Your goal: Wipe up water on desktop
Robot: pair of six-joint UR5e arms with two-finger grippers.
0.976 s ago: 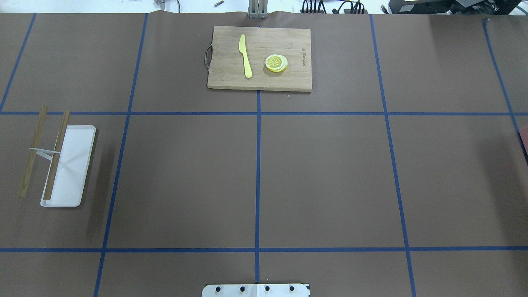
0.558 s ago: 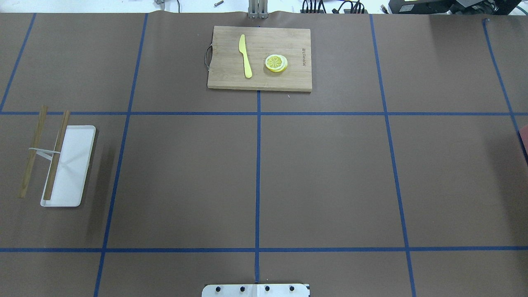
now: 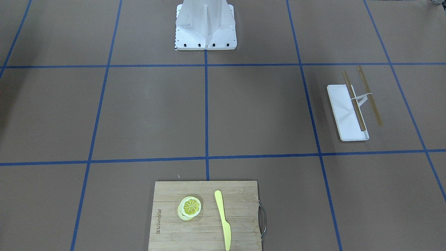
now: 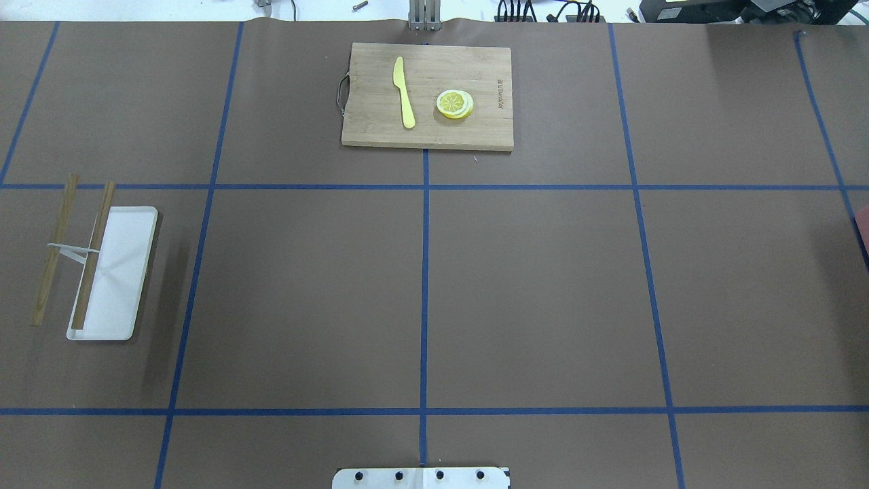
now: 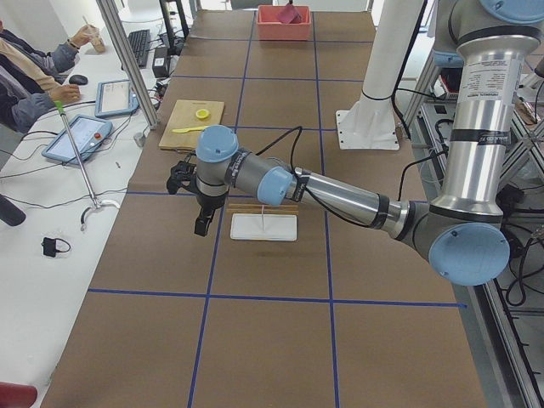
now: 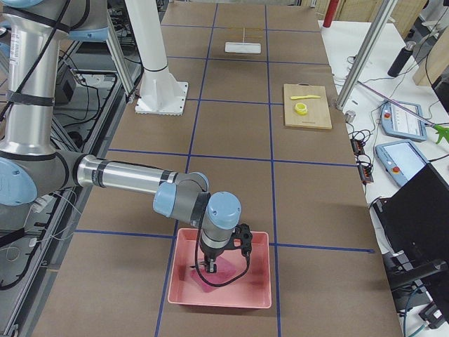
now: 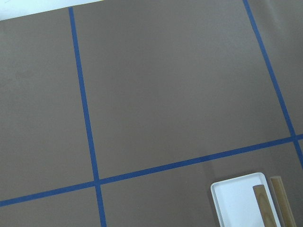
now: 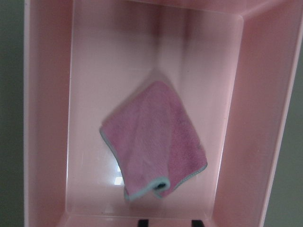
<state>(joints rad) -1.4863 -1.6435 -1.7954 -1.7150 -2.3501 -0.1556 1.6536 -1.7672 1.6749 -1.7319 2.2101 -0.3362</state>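
The brown desktop (image 4: 543, 299) with blue tape lines shows no water that I can make out. A pink cloth (image 8: 151, 142) lies crumpled in a pink bin (image 8: 47, 118) at the table's right end, also seen in the exterior right view (image 6: 259, 281). My right gripper (image 8: 169, 222) hangs just above the cloth inside the bin, its two dark fingertips apart and empty. My left gripper (image 5: 201, 223) hovers over the desktop beside the white tray (image 5: 263, 227); I cannot tell whether it is open or shut.
A bamboo cutting board (image 4: 428, 95) with a yellow knife (image 4: 405, 92) and lemon slices (image 4: 455, 104) lies at the far middle. The white tray (image 4: 112, 272) with two wooden sticks (image 4: 91, 255) is at the left. The robot base (image 3: 205, 26) stands at the near edge.
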